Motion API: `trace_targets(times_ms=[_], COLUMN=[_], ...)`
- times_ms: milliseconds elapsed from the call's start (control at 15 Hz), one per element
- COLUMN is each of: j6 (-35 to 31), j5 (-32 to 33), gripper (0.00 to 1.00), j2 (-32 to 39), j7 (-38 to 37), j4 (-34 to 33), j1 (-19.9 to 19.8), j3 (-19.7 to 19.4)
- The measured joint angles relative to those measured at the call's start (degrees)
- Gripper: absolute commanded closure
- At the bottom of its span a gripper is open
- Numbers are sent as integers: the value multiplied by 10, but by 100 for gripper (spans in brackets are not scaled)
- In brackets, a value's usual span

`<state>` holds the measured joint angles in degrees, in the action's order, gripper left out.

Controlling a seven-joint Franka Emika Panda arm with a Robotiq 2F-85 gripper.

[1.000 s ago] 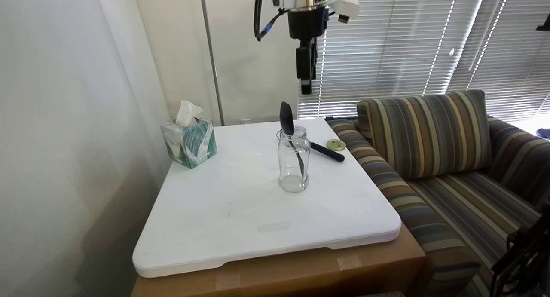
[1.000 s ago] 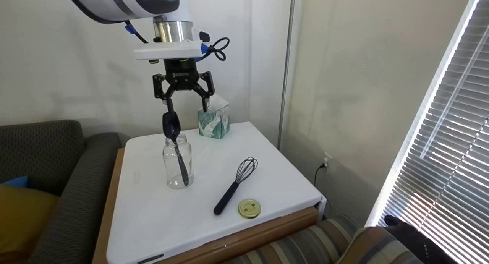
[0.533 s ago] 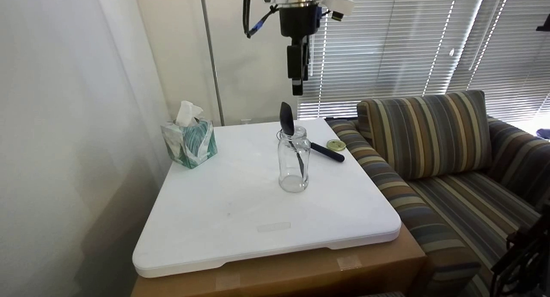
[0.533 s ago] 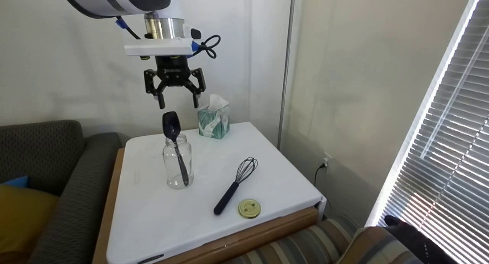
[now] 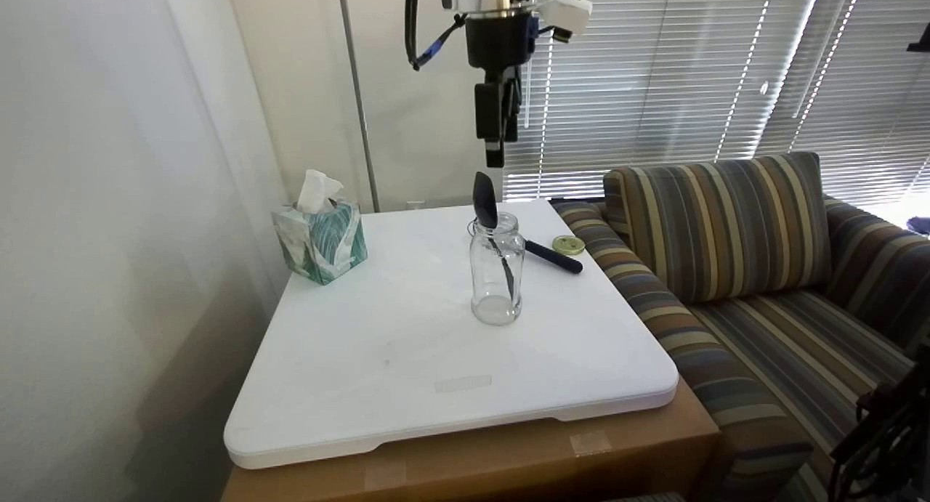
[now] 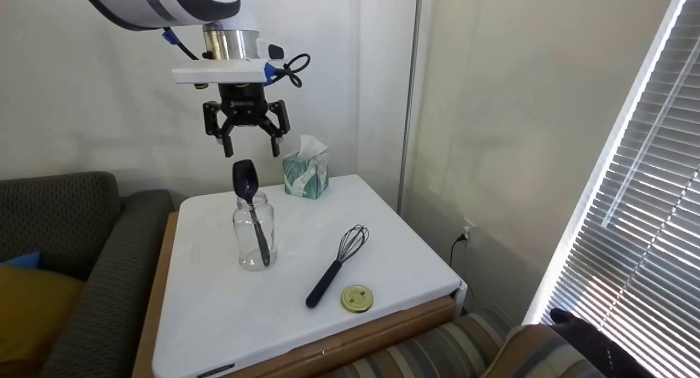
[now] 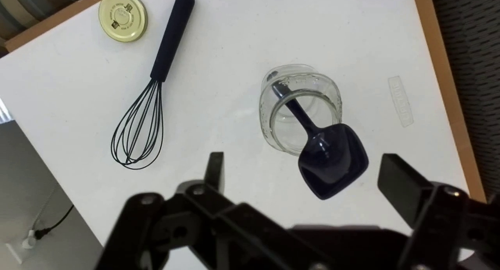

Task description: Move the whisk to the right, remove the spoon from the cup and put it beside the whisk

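Note:
The black spoon [image 6: 245, 180] stands tilted in the clear glass cup [image 6: 243, 236], its bowl above the rim. In the wrist view the spoon's bowl [image 7: 332, 160] shows between the fingers of my gripper [image 7: 304, 166], nearer the right one. My gripper [image 6: 251, 148] is open and empty, above the spoon and apart from it; it also hangs above the spoon in an exterior view [image 5: 495, 150]. The whisk [image 6: 337, 263] lies flat beside the cup, with its dark handle toward the gold lid; its wire head is partly hidden behind the cup in an exterior view [image 5: 554, 257].
A gold lid [image 6: 357, 298] lies near the whisk handle by the edge of the white table [image 6: 219, 323]. A teal tissue box [image 5: 323, 242] stands at a table edge near the wall. A striped sofa [image 5: 719, 233] borders the table.
My open gripper has shifted left in both exterior views, rising slightly and then dropping a little. The spoon, cup and whisk have not moved.

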<state>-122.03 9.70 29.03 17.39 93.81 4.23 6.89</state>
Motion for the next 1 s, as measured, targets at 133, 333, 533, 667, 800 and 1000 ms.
trace_targets(times_ms=[133,333,533,667,800,1000], j6=[0,0,-6,-24,-48,-75], j5=[-5,-32,-48,-57,-70,-85], gripper=[0,0,0,0,0,26], j2=[0,1,7,19,35,57], j7=[-43,-103,-148,-164,-171,-179], j4=[-1,-1,-1,-2,-2,-5], j1=[6,11,14,14,13,13], j3=[0,0,-3,-6,-8,-9])
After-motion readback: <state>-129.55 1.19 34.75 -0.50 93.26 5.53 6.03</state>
